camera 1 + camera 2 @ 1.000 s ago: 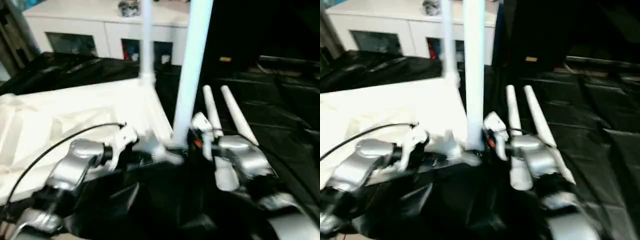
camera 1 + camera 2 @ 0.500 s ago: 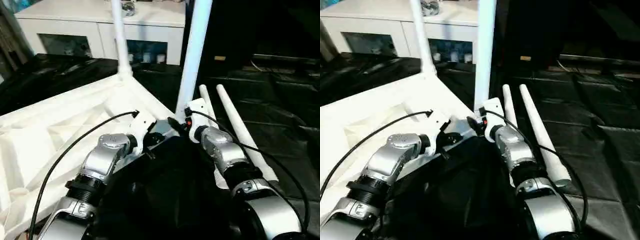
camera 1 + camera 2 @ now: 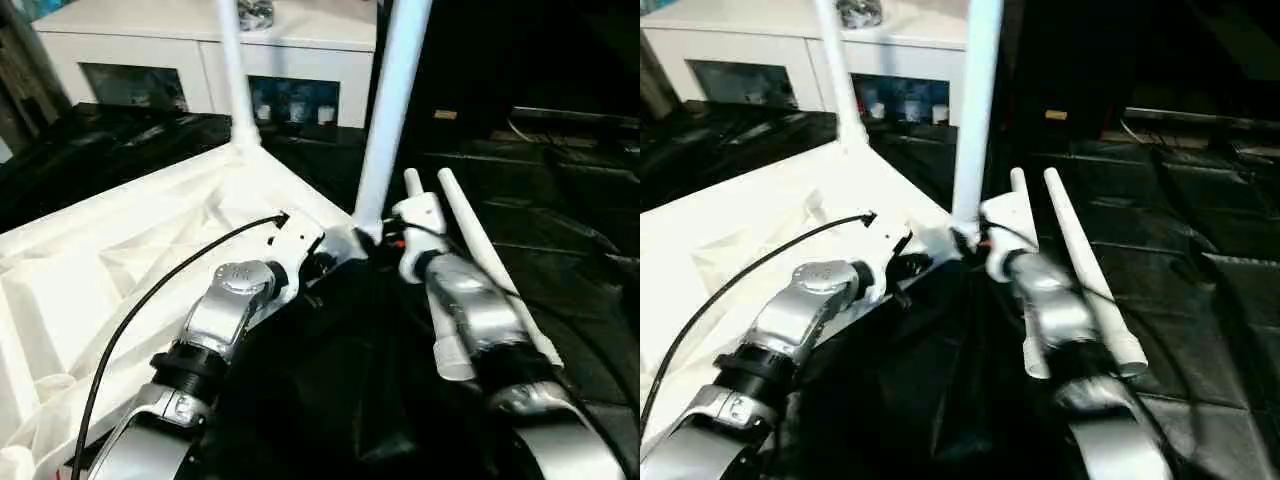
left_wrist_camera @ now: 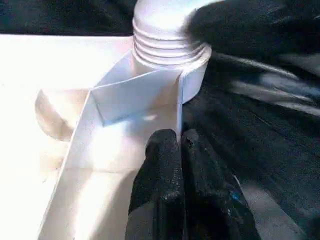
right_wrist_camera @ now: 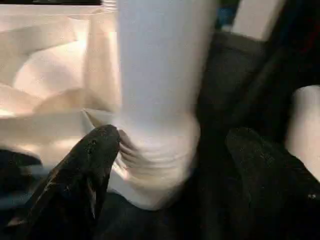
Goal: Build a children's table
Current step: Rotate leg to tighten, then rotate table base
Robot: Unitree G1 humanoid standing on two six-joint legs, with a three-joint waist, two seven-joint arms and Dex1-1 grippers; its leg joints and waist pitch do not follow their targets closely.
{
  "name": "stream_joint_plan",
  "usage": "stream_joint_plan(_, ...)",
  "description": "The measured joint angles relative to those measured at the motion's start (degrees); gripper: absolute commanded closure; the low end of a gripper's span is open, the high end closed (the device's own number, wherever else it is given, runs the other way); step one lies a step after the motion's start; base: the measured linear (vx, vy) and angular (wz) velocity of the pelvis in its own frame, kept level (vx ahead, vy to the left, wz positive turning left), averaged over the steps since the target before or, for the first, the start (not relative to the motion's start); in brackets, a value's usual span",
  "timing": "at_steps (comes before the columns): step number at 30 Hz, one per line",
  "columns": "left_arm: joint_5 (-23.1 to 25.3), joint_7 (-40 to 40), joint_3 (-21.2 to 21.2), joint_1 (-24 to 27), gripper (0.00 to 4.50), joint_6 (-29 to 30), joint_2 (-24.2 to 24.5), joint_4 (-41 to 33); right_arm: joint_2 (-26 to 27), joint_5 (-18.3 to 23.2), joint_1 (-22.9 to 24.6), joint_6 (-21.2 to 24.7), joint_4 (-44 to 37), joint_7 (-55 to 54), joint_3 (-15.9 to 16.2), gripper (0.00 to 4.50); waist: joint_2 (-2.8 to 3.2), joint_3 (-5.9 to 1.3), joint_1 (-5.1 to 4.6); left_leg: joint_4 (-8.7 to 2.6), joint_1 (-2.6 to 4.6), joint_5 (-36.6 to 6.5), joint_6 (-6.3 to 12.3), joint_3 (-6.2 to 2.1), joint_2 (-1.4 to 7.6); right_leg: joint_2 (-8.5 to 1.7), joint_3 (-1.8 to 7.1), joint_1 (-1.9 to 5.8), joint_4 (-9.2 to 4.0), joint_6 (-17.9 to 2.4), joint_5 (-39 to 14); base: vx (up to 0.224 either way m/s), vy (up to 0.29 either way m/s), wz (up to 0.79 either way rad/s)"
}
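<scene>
With the right end effector point(image 5: 170, 150) spread wide around the standing leg's point(image 3: 392, 110) base and the left end effector point(image 4: 181, 145) pinched on the tabletop's point(image 3: 130, 260) rim, twisting squarely seemed best.

Left end effector point(image 4: 180, 145) pinched closed; right end effector point(image 5: 170, 150) spread wide.

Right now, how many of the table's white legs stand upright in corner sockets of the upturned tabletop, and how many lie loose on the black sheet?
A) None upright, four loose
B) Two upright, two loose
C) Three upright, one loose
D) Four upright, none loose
B: the near leg and the far leg rise from corners of the tabletop, while two loose legs lie side by side on the black sheet.
</scene>
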Motion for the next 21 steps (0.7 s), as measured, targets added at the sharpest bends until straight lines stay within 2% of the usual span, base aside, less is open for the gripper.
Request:
stream_joint_plan(2, -0.14, 1.03, 1.23, -0.01, 3.95, -1.54, 0.07, -0.43, -1.88, -0.09, 1.56, 1.81, -3.84, 0.92, 0.04, 0.6, -0.16, 0.1, -0.19, -0.01, -0.02, 0.07, 0.13, 0.0, 0.05, 0.04, -0.03, -0.04, 0.0, 0.02, -0.01, 0.0, 0.0, 0.0)
stream_joint_plan(5, 0.02, 2.84, 2.5, 0.07, 3.76, -2.69, 1.89, -3.91, -3.52, 0.2, 4.28, 5.79, -10.02, 4.65, 2.16, 0.6, -0.17, 0.11, -0.67, -0.09, 0.07, 0.07, 0.11, -0.02, 0.13, 0.12, -0.05, -0.04, 0.02, 0.04, -0.03, 0.0, 0.0, 0.0)
stream_joint_plan(8, 1.5, 5.98, 4.22, 1.51, 3.46, -2.54, 4.59, -8.72, -3.9, 0.37, 6.12, 10.3, -14.98, 9.23, 6.66, 0.6, -0.15, 0.11, -1.0, -0.14, 0.14, 0.0, -0.03, -0.09, 0.15, 0.16, -0.08, -0.03, 0.05, 0.05, -0.03, 0.0, 0.0, 0.0)
stream_joint_plan(10, 2.26, 8.1, 6.45, 3.72, 3.46, -0.7, 7.22, -12.65, -3.78, 0.83, 7.08, 13.13, -17.9, 11.17, 9.1, 0.6, -0.16, 0.12, -1.2, -0.14, 0.18, 0.0, -0.05, -0.09, 0.16, 0.16, -0.07, -0.01, 0.05, 0.05, -0.04, 0.0, 0.0, 0.0)
stream_joint_plan(13, 3.97, 10.24, 10.42, 6.96, 3.46, 2.82, 10.98, -17.05, -3.05, 1.12, 7.18, 15.28, -18.9, 11.94, 10.37, 0.6, -0.25, 0.14, -1.09, -0.1, 0.16, 0.0, -0.06, -0.07, 0.14, 0.15, -0.05, 0.01, 0.03, 0.05, -0.04, 0.0, 0.0, 0.0)
stream_joint_plan(16, 5.81, 10.44, 13.31, 12.34, 3.46, 7.67, 15.39, -23.73, -2.39, 0.9, 6.43, 18.08, -19.04, 12.82, 12.56, 0.6, -0.58, 0.15, -0.89, -0.09, 0.14, 0.0, -0.06, -0.07, 0.13, 0.13, -0.02, 0.01, 0.01, 0.06, -0.04, 0.0, 0.0, 0.0)
stream_joint_plan(18, 7.91, 10.86, 15.94, 17.99, 3.46, 12.18, 19.03, -29.22, -1.83, 0.62, 5.42, 21.3, -18.86, 13.74, 14.58, 0.6, -0.96, 0.2, -1.15, -0.12, 0.15, -0.01, -0.07, -0.09, 0.14, 0.14, -0.06, 0.0, 0.04, 0.09, -0.06, 0.0, 0.0, 0.0)
stream_joint_plan(20, 9.5, 11.41, 17.72, 20.75, 3.46, 14.52, 20.83, -31.2, -1.73, 0.26, 4.93, 23.29, -18.57, 13.92, 15.39, 0.6, -1.17, 0.24, -0.77, -0.12, 0.13, 0.0, -0.08, -0.1, 0.14, 0.14, -0.09, -0.01, 0.03, 0.1, -0.06, 0.0, 0.0, 0.0)
stream_joint_plan(21, 10.5, 11.77, 18.75, 21.92, 3.63, 15.46, 21.71, -32.04, -1.54, 0.26, 4.72, 23.97, -18.38, 14.09, 15.61, 0.78, -1.36, 0.28, -0.29, -0.12, 0.13, 0.0, -0.08, -0.09, 0.13, 0.14, -0.05, 0.01, 0.02, 0.1, -0.06, 0.0, 0.0, 0.0)
